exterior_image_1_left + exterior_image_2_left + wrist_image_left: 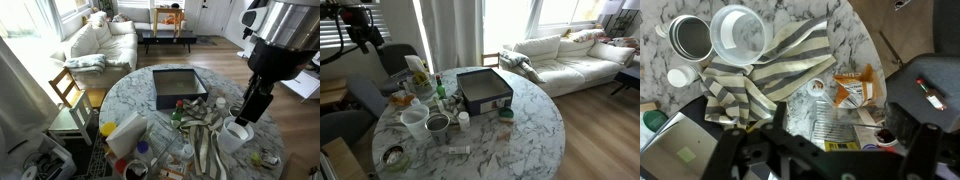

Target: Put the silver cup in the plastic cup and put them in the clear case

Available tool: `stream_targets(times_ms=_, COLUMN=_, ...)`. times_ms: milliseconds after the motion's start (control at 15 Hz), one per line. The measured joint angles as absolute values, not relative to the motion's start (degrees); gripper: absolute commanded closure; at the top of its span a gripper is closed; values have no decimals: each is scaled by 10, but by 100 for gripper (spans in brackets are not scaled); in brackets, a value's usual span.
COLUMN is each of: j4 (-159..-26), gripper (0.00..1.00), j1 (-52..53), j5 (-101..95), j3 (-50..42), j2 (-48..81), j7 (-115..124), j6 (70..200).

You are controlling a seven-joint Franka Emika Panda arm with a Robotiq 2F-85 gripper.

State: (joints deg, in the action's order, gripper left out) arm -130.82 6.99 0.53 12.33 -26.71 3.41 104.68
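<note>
The silver cup (688, 35) stands upright on the marble table next to the whitish plastic cup (738, 32); the two are side by side and both are empty. Both also show in an exterior view, the silver cup (438, 126) to the right of the plastic cup (415, 122). The plastic cup (235, 135) stands near the table edge. The clear case (180, 75) (485, 75) is the see-through, ridged plastic one beside the white-and-yellow carton. My gripper (825, 150) (255, 105) hangs open and empty above the table, off to the side of the cups.
A grey striped cloth (770, 65) lies crumpled beside the cups. An orange packet (852, 90), a white-and-yellow carton (125, 135) and several small jars and lids crowd the table. A wooden chair (68, 90) stands beside the table, and a sofa (570, 50) stands further off.
</note>
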Motion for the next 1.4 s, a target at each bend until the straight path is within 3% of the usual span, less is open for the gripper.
stream_targets(times_ms=933, j4=-1308, gripper=0, j1=69, j5=4, j3=121, j2=-267, j7=38, j6=1046)
stream_targets(times_ms=1400, j4=-1363, gripper=0, j1=-20, j5=-99, j3=57, j2=-262, j7=114, j6=1037)
